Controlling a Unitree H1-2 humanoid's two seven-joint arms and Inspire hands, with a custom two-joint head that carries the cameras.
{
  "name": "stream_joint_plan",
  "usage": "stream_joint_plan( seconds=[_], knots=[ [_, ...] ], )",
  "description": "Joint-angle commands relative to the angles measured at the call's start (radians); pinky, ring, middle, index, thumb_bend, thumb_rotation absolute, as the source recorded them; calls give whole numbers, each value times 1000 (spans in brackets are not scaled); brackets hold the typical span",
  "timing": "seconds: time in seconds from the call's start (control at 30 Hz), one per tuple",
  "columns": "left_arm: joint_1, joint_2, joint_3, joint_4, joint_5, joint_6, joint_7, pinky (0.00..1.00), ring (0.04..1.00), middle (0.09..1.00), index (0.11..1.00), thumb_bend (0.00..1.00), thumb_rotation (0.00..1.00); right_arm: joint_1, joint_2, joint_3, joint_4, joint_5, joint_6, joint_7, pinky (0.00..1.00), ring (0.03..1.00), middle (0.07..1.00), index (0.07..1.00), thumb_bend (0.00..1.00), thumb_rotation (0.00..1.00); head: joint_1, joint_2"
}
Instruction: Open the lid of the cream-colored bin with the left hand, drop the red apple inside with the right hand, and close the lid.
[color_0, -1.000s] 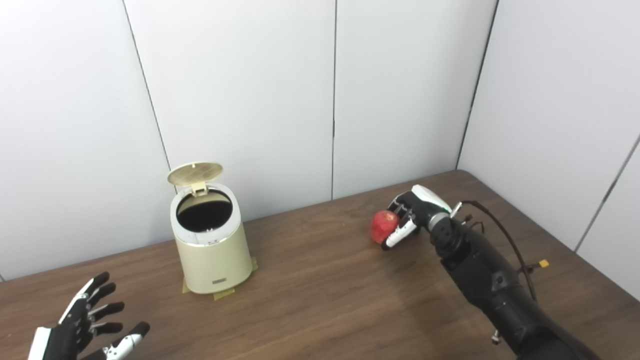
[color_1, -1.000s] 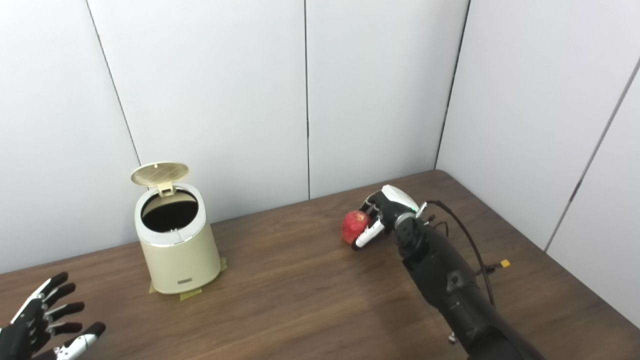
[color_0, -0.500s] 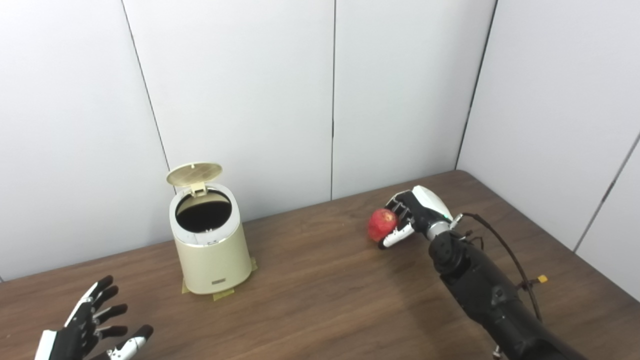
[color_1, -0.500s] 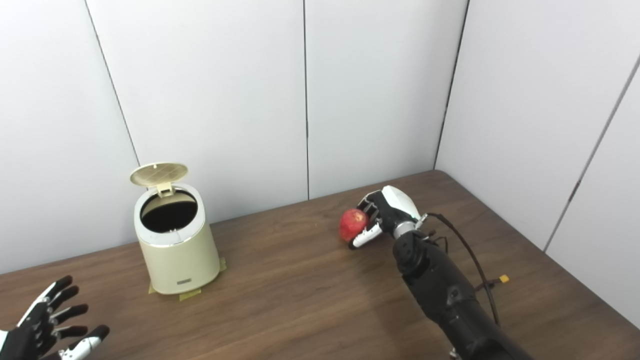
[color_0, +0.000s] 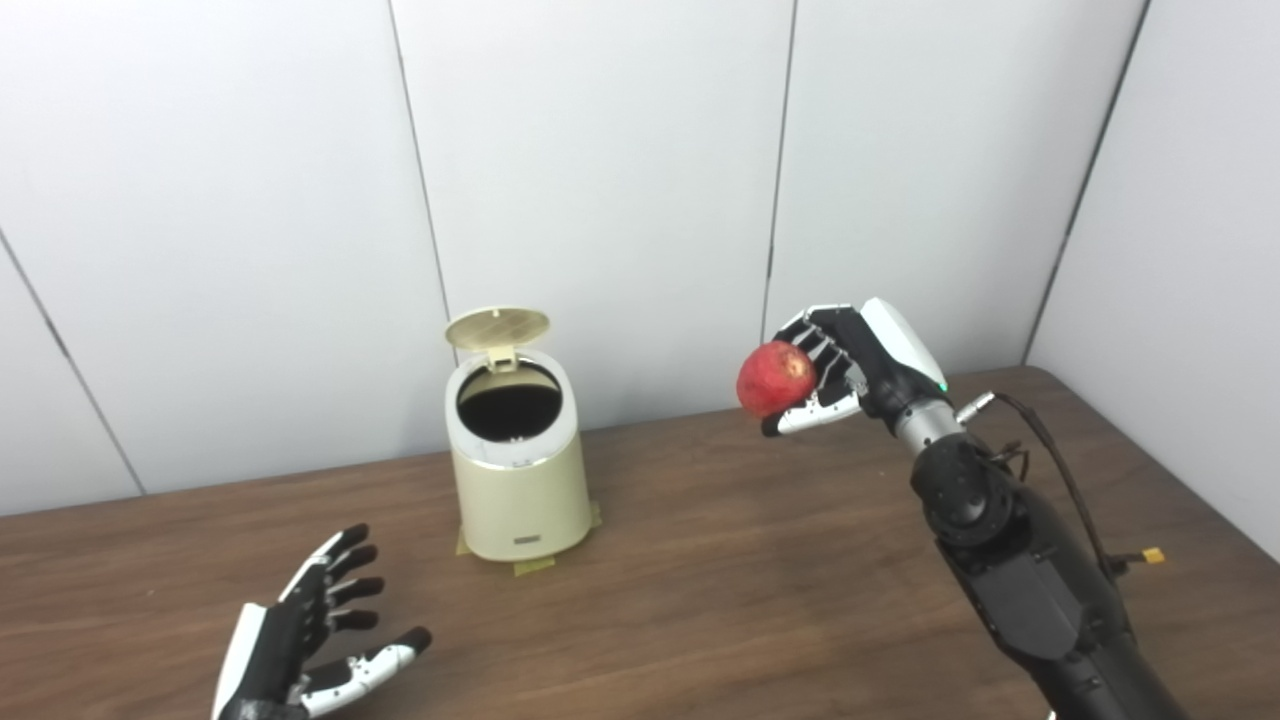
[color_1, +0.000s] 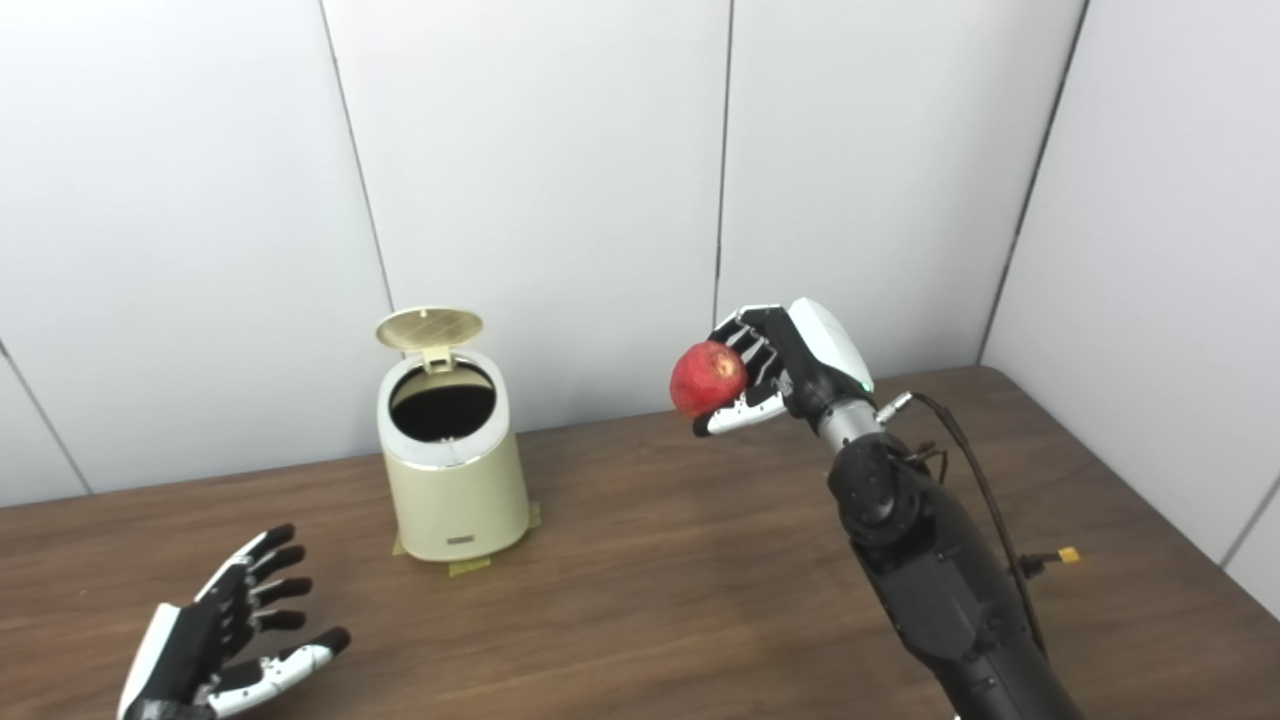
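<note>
Spanning the scene, table (color_0: 700, 600): dark wood top running left to right, white wall panels behind it on the far side and along the right
Right arm: black, coming in from the bottom right and rising steeply toward the middle of the scene, with a cable trailing off it
Cream-colored bin (color_0: 520, 470): stands left of centre toward the far edge, taped down at its base, dark opening exposed
Lid (color_0: 497, 328): tipped up and back on its hinge at the far rim, so the opening step is done
Left hand (color_0: 310, 640): near left corner, low over the table, fingers spread apart, holding nothing, well apart from the bin
Right hand (color_0: 850, 365): fingers and thumb curled round the fruit from the right side, gripping it
Red apple (color_0: 776, 378): held in the air, well clear of the table, to the right of the bin and higher than its rim
What has changed: a second ago the apple sat on the table with the right hand closing round it; now it is lifted. The whole view has also shifted, which is the head moving, not the bin
Meaning for the task: pickup appears complete; what remains is carrying the apple left over the opening, releasing it, then shutting the lid
</note>
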Motion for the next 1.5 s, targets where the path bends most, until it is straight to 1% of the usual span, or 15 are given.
stream_joint_plan(
  seconds=[0.0, 0.07, 0.1, 0.13, 0.17, 0.23, 0.3, 0.37, 0.47, 0.57, 0.67, 0.87, 1.07, 1.17, 1.47],
  knots=[
    [-28, -6, -7, -7, 20, -49, 25, 670, 788, 866, 901, 722, 85, -78, 6, -2, -45, -9, 16, 11, 313, 392, 474, 536, 516, 0, 14, -1],
    [-31, -13, -13, 2, 28, -55, 33, 666, 792, 867, 902, 725, 92, -93, 22, 6, -53, -20, 34, 21, 313, 395, 474, 530, 517, 0, 30, -4],
    [-34, -18, -17, 9, 31, -61, 38, 665, 792, 865, 901, 724, 91, -102, 30, 12, -49, -23, 27, 22, 310, 395, 475, 529, 517, 0, 46, -7],
    [-36, -22, -18, 14, 32, -67, 41, 662, 790, 864, 901, 721, 92, -112, 40, 18, -43, -22, 16, 23, 329, 392, 476, 528, 517, 0, 46, -7],
    [-38, -27, -20, 21, 35, -74, 46, 659, 789, 865, 901, 723, 96, -121, 49, 21, -34, -11, 1, 28, 381, 393, 472, 528, 517, 0, 61, -10],
    [-43, -32, -25, 33, 45, -88, 55, 665, 789, 867, 900, 723, 101, -136, 64, 28, -20, 4, -17, 39, 330, 384, 471, 539, 514, 0, 71, -11],
    [-48, -38, -30, 48, 49, -101, 62, 672, 792, 869, 903, 718, 102, -152, 88, 40, -10, 3, -19, 43, 307, 386, 472, 538, 514, 0, 87, -15],
    [-53, -44, -34, 57, 52, -107, 67, 676, 793, 869, 906, 710, 93, -163, 107, 48, -2, -3, -12, 43, 313, 398, 471, 525, 517, 0, 95, -17],
    [-59, -51, -43, 66, 61, -109, 76, 676, 786, 865, 907, 706, 93, -179, 141, 58, 13, -9, -7, 35, 293, 384, 476, 540, 514, 0, 104, -22],
    [-63, -57, -49, 70, 65, -112, 83, 671, 784, 859, 910, 709, 118, -194, 176, 68, 28, -20, -6, 26, 307, 391, 476, 532, 516, 0, 108, -22],
    [-66, -63, -53, 76, 74, -116, 91, 666, 786, 858, 908, 709, 134, -211, 207, 78, 47, -33, 2, 19, 281, 373, 474, 545, 512, 0, 112, -26],
    [-74, -69, -71, 91, 113, -127, 113, 678, 783, 858, 906, 710, 166, -238, 259, 75, 125, -23, -18, 1, 274, 371, 481, 546, 512, 0, 135, -31],
    [-73, -81, -71, 79, 136, -122, 129, 673, 777, 858, 902, 707, 168, -258, 295, 82, 208, -19, -56, -42, 311, 396, 492, 512, 518, 0, 144, -29],
    [-73, -84, -69, 76, 130, -122, 125, 665, 778, 860, 908, 700, 157, -269, 307, 80, 250, -13, -87, -63, 291, 380, 488, 534, 514, 0, 150, -26],
    [-68, -91, -68, 58, 126, -114, 121, 670, 776, 859, 911, 696, 133, -304, 328, 83, 350, 14, -139, -91, 285, 384, 480, 517, 516, 0, 162, -20]
  ],
)
